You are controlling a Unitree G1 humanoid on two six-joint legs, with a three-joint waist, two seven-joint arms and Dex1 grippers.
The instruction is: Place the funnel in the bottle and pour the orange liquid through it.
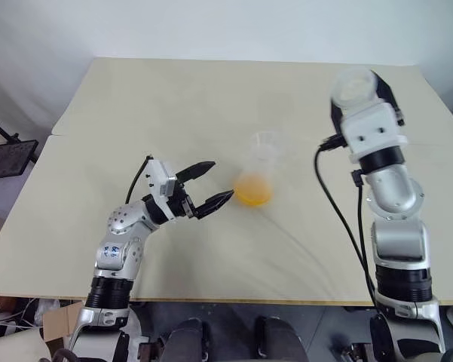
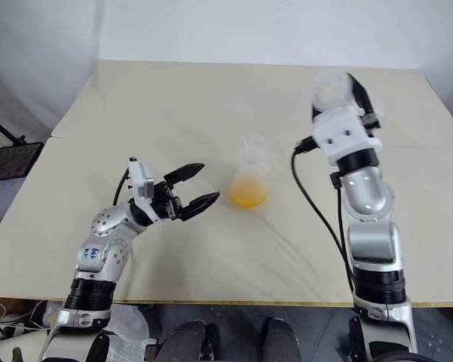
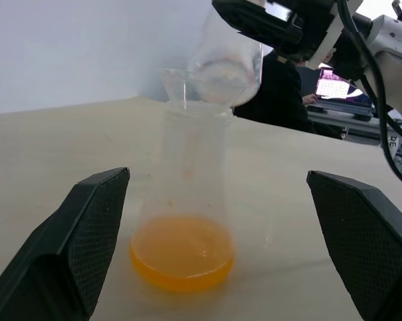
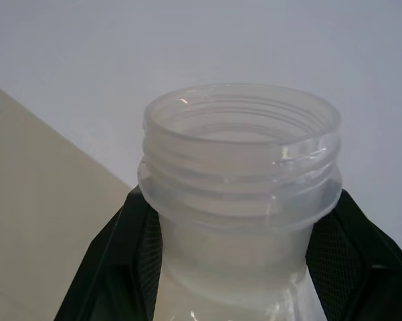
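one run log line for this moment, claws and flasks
left claw: open, beside bottle | funnel: in bottle neck | orange liquid: in bottle | right claw: shut on empty flask, raised

Bright, even, soft light; faint shadows; raised flask (image 1: 356, 87) slightly blurred.

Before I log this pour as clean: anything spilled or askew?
Nothing stands out. The bottle stands upright with the funnel in it and the orange liquid inside; no spill shows on the table.
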